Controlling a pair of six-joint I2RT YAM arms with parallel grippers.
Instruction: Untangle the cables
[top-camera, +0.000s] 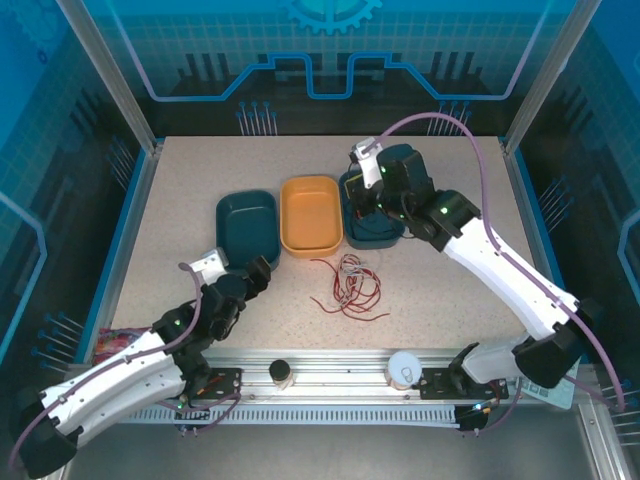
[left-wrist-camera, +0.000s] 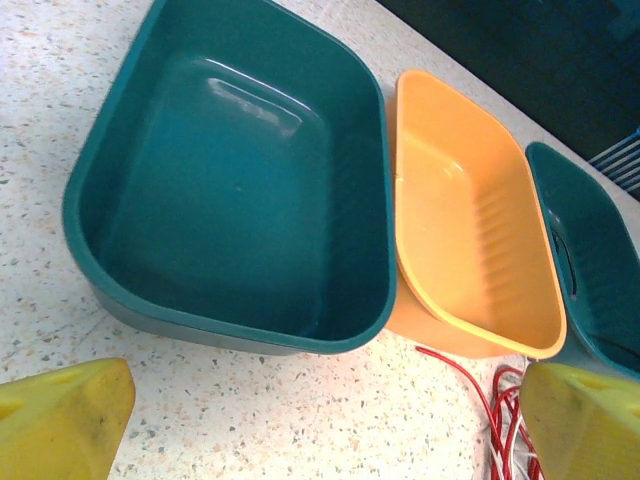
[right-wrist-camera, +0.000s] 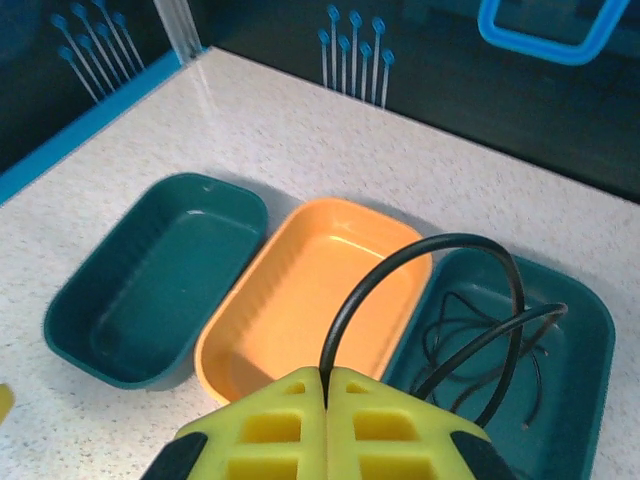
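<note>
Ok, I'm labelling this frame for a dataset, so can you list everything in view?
orange tray: one, orange, middle of the row, empty.
left teal tray: one, teal, left of the orange tray, empty.
right teal tray: one, teal, right end, holding black cable.
black cable: strand count unclear, black, looping from the right gripper into the right teal tray.
red and whitish cables: one tangled bunch, on the table before the orange tray.
small cylinders: two, one dark-topped, one white, on the near rail.
table: one, speckled beige.
left gripper: one, yellow fingers, open, facing the left teal tray.
right gripper: one, yellow fingers, shut on the black cable.
</note>
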